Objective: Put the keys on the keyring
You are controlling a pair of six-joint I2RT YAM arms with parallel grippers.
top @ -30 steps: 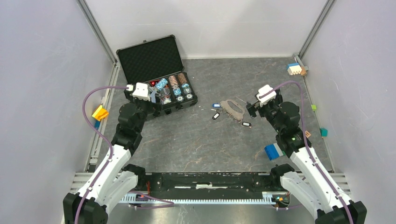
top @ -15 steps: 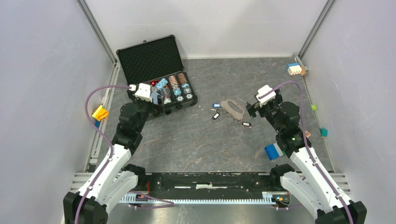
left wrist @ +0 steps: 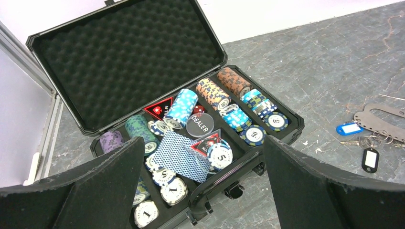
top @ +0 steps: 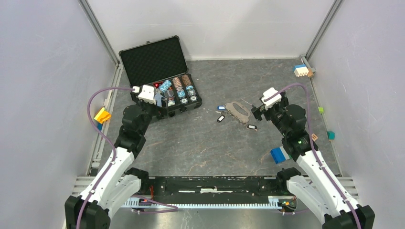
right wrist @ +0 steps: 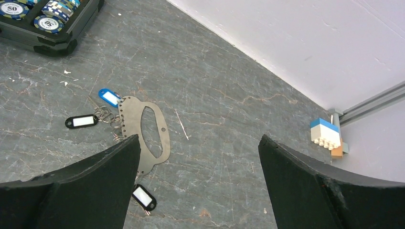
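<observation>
The keyring, a flat grey metal plate (top: 237, 110) with small wire rings on its edge, lies on the table right of centre. A blue-tagged key (top: 220, 108) and a black-tagged key (top: 220, 119) lie at its left, and another black-tagged key (top: 251, 127) lies just in front. My right gripper (top: 257, 112) hovers open and empty just right of them. In the right wrist view (right wrist: 198, 138) I see the plate (right wrist: 165, 136), the blue tag (right wrist: 109, 97) and both black tags (right wrist: 80, 121) (right wrist: 143, 197). My left gripper (top: 160, 101) is open and empty above the poker case (left wrist: 201, 140).
An open black poker case (top: 152, 61) with chips, cards and a dealer button (left wrist: 200, 125) stands at the back left. A blue block (top: 278, 155) lies by my right arm. A white-and-blue brick block (top: 301, 70) sits at the back right corner, a yellow piece (top: 102, 115) at the left rail.
My left gripper has shifted slightly to the right over the poker case. The right arm and the keys have not visibly moved.
</observation>
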